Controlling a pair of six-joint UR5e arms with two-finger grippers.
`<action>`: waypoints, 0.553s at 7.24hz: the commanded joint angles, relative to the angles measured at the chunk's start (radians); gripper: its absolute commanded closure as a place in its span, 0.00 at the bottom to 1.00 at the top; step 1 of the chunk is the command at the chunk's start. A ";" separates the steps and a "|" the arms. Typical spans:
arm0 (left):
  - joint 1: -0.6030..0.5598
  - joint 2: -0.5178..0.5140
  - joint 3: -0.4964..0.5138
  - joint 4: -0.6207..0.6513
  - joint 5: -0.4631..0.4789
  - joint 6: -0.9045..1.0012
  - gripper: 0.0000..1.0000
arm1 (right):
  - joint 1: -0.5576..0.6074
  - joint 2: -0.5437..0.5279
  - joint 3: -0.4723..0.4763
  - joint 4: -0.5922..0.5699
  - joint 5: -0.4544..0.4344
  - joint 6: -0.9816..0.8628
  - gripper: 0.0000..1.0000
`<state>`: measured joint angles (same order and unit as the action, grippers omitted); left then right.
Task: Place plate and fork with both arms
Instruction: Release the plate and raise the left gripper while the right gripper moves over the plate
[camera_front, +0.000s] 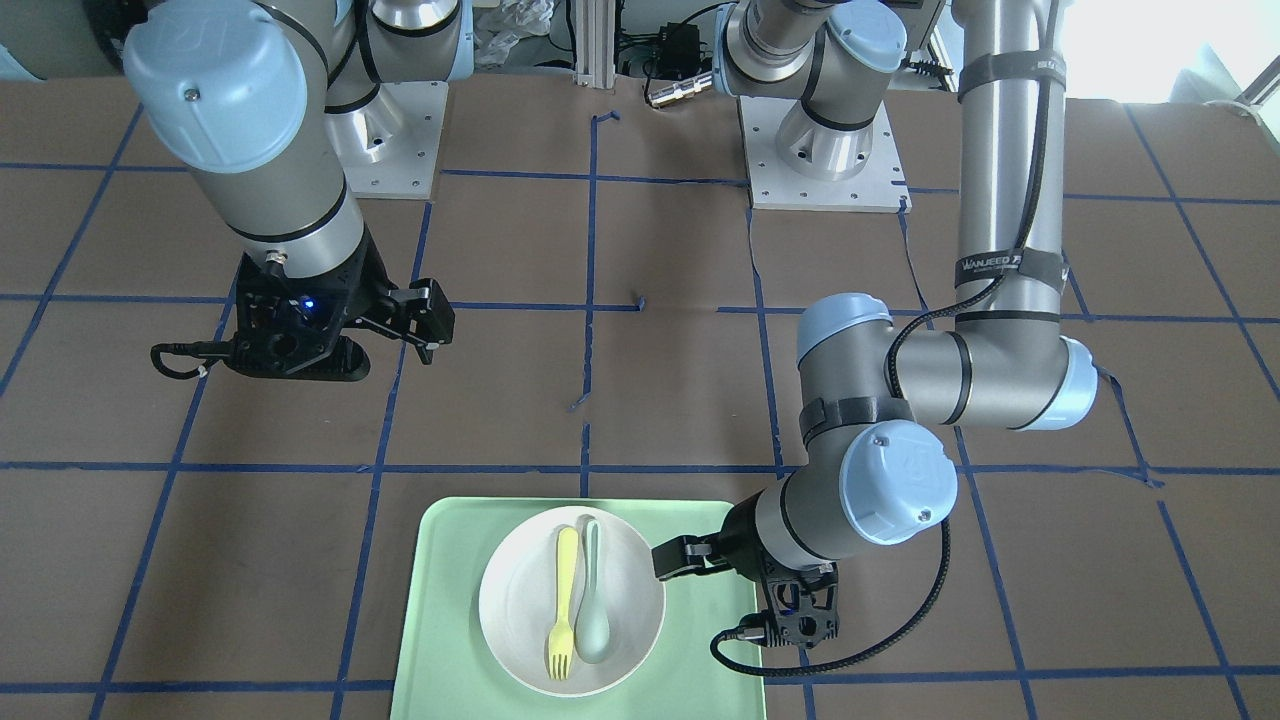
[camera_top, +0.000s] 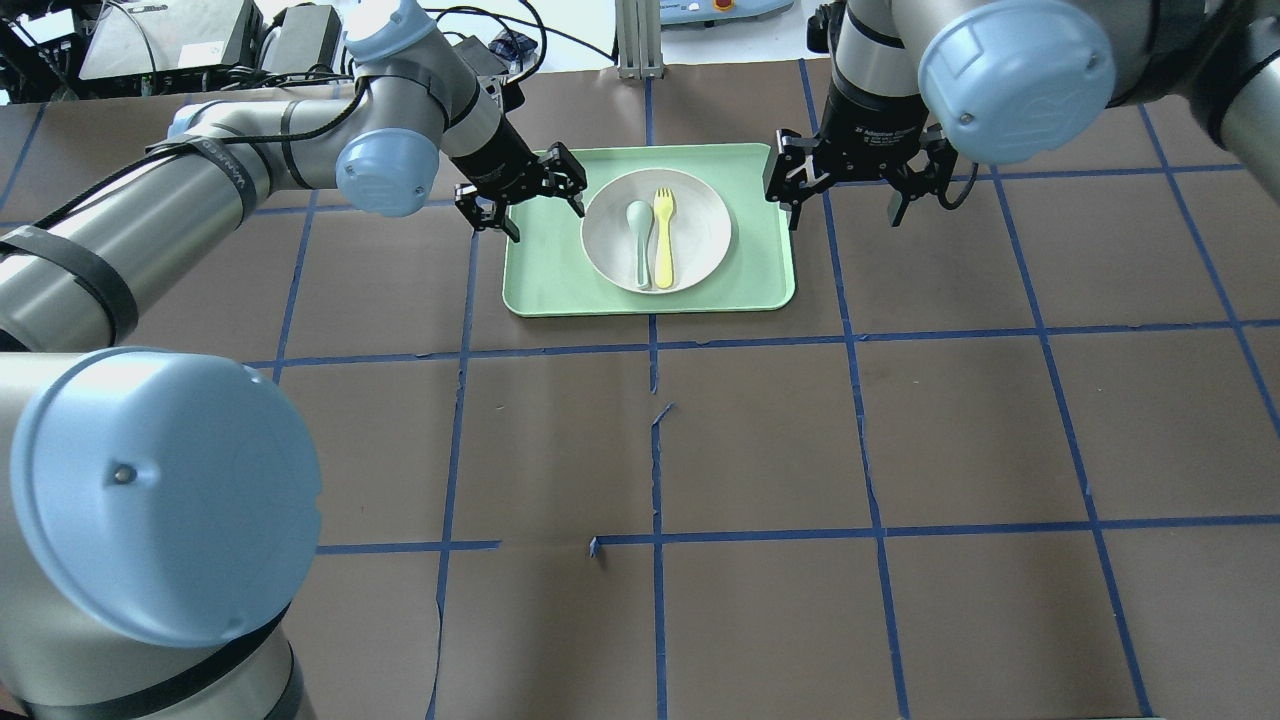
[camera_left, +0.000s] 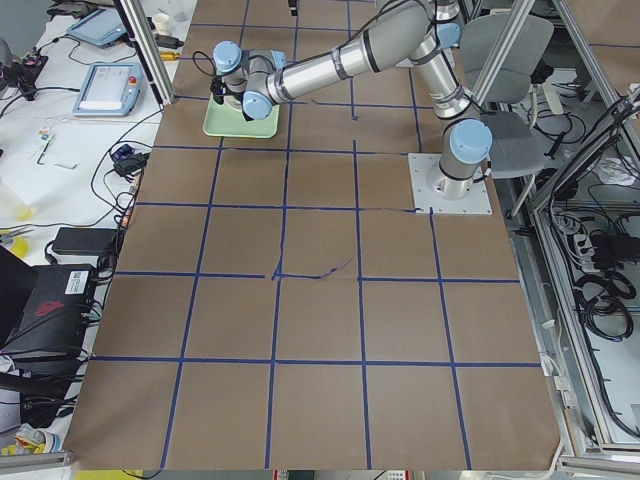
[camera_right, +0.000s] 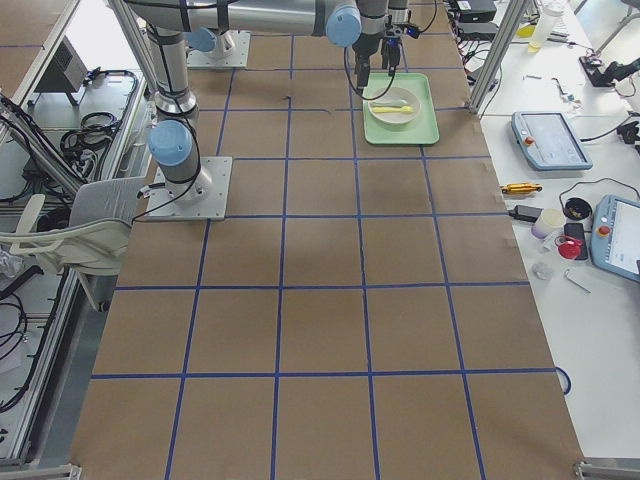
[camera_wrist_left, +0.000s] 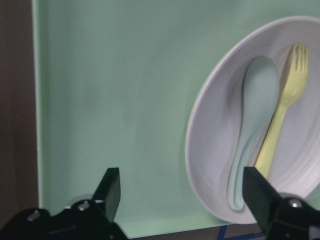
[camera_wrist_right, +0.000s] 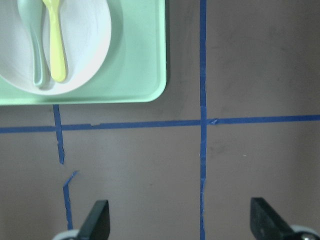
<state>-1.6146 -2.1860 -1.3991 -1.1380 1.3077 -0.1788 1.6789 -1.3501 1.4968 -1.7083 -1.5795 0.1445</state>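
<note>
The plate (camera_top: 700, 215) sits in the middle of the pale green tray (camera_top: 540, 285), with the fork (camera_top: 662, 235) lying in it at the spoon's (camera_top: 639, 240) 3 o'clock. The left hand (camera_top: 547, 222), spread wide, is at the plate's 9 o'clock, moving away from it. The right hand (camera_top: 845, 220), equally wide, hangs over the bench (camera_top: 900, 420) at 3 o'clock. An arm strap (camera_front: 985, 263) reads WANJEED.

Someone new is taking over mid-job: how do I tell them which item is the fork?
Find the pale green tray on the brown table; a round off-white plate sits on it. Two utensils lie side by side in the plate: the fork is the pale yellow one with short tines, not the grey-green spoon.
</note>
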 joint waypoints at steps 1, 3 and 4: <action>0.040 0.148 -0.001 -0.249 0.243 0.168 0.00 | 0.007 0.081 -0.016 -0.133 0.013 0.020 0.01; 0.093 0.260 -0.004 -0.406 0.263 0.220 0.00 | 0.048 0.196 -0.021 -0.312 0.030 0.030 0.12; 0.102 0.293 -0.008 -0.451 0.271 0.220 0.00 | 0.065 0.251 -0.045 -0.354 0.032 0.056 0.35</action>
<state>-1.5316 -1.9460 -1.4031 -1.5147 1.5632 0.0277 1.7221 -1.1706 1.4721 -1.9855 -1.5516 0.1789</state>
